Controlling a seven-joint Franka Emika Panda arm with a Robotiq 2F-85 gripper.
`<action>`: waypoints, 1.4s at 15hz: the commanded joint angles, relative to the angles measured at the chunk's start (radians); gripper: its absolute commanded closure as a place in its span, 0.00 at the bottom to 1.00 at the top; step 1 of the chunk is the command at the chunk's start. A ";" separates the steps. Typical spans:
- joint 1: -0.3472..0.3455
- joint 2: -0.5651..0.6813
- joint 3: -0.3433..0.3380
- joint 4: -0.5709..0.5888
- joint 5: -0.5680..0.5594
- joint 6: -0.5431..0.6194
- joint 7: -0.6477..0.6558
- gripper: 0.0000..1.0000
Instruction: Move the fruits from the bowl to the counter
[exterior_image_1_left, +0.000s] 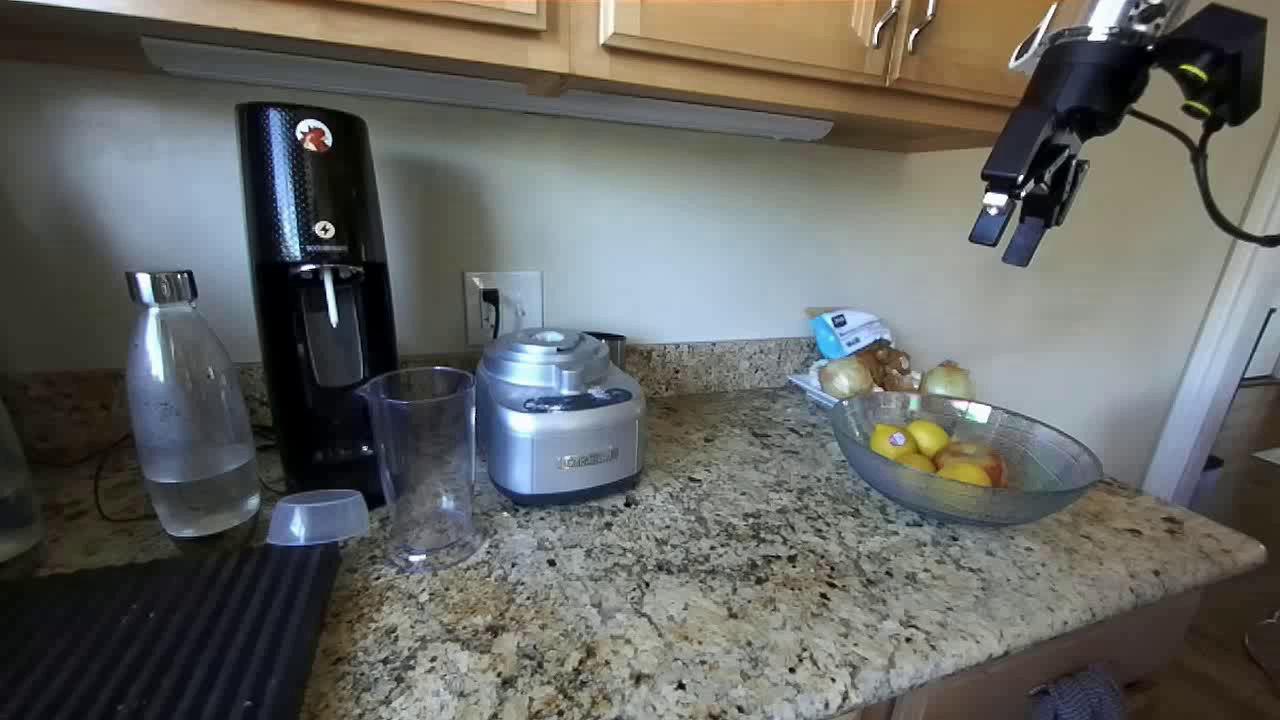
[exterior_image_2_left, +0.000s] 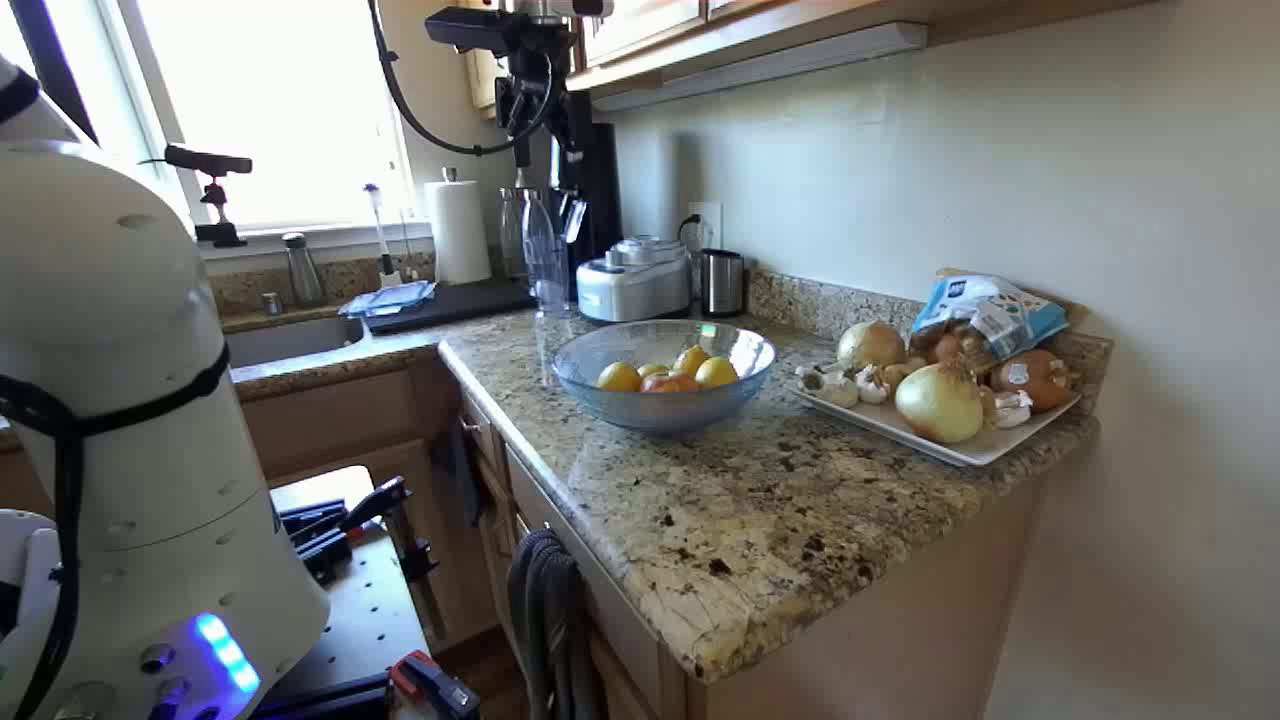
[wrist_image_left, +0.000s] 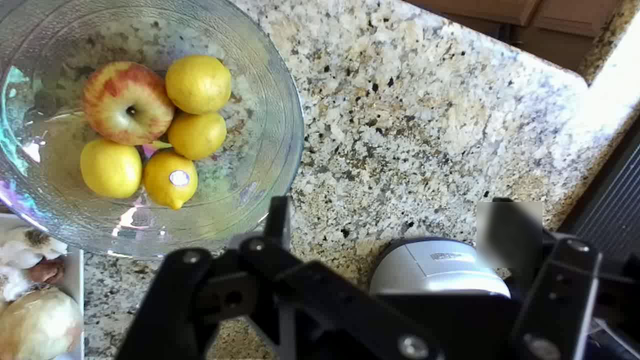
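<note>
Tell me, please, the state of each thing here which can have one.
Gripper: open, empty
Bowl: upright, uncovered
Lemons: in the bowl, four visible
Apple: in the bowl, too
Bottle: capped, partly filled
Jug: upright, seemingly empty
Plug: in the socket
Cupboard doors: shut
Towel: hanging
Robot light: glowing blue

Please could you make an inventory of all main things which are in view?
Counter: 1, speckled tan-brown, below wall cabinets
Bowl: 1, clear, on counter
Lemons: 4, yellow, in bowl
Apple: 1, red and yellow, in bowl
Food processor: 1, silver, on counter
Cup: 1, silver, beside food processor
Soda maker: 1, black, on counter
Jug: 1, clear, near soda maker
Bottles: 2, clear, near soda maker
Mat: 1, black, on counter
Tray: 1, white, on counter
Onions: several, tan and brown, on tray
Garlic: several, white, on tray
Bag: 1, blue and white, by onions
Paper roll: 1, white, near window
Gripper: 1, black, open, above counter
Arm: 1, white, beside counter
</note>
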 joint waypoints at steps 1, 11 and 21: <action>-0.014 0.000 0.012 0.003 0.006 -0.005 -0.005 0.00; -0.066 0.048 0.050 -0.011 -0.042 0.108 0.102 0.00; -0.205 0.225 0.094 0.001 -0.250 0.166 0.527 0.00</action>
